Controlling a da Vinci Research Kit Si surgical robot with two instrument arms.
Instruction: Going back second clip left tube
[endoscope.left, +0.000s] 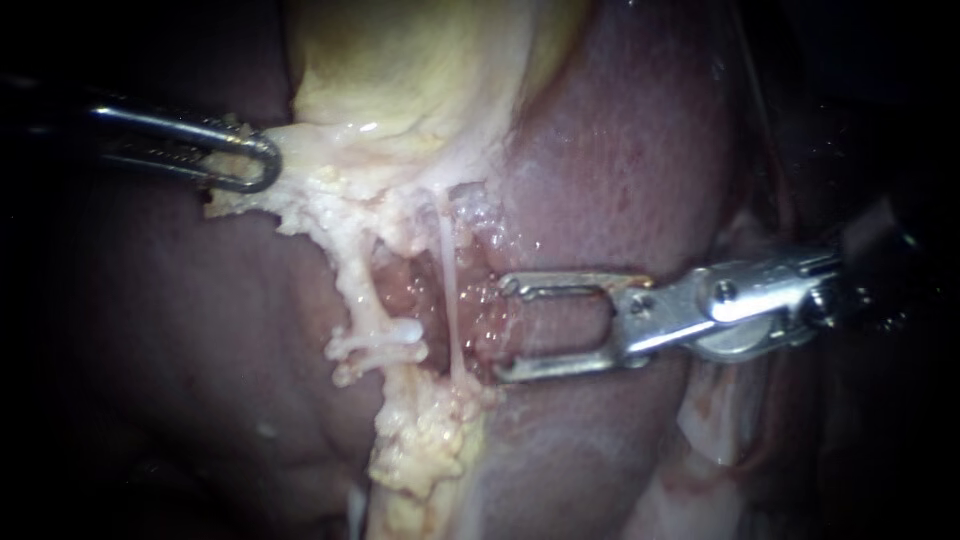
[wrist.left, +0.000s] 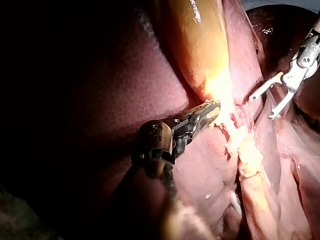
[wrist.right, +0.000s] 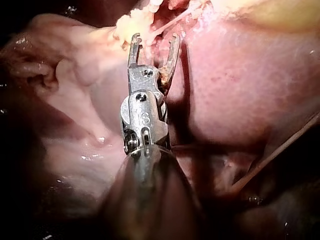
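Fatty tissue (endoscope.left: 300, 195) under the gallbladder (endoscope.left: 400, 70) clamped by left instrument (endoscope.left: 250, 160), right instrument (endoscope.left: 508, 328) jaws spread, nothing gripped, tips just beside thin pale tube (endoscope.left: 449, 290), liver (endoscope.left: 620, 150) behind.

Shiny metal right instrument (endoscope.left: 505, 328); wet, glossy liver (endoscope.left: 620, 150).

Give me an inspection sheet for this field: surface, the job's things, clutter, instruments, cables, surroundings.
Surface: liver, wet, with the gallbladder lying on it.
Job's things: left tube with what looks like a white clip across it; thin right tube bare.
Clutter: nothing seen.
Instruments: left instrument, jaws shut on pale tissue at the gallbladder's edge; right instrument, jaws open and empty, beside the right tube, not touching it.
Cables: nothing seen.
Surroundings: dark, nothing seen.
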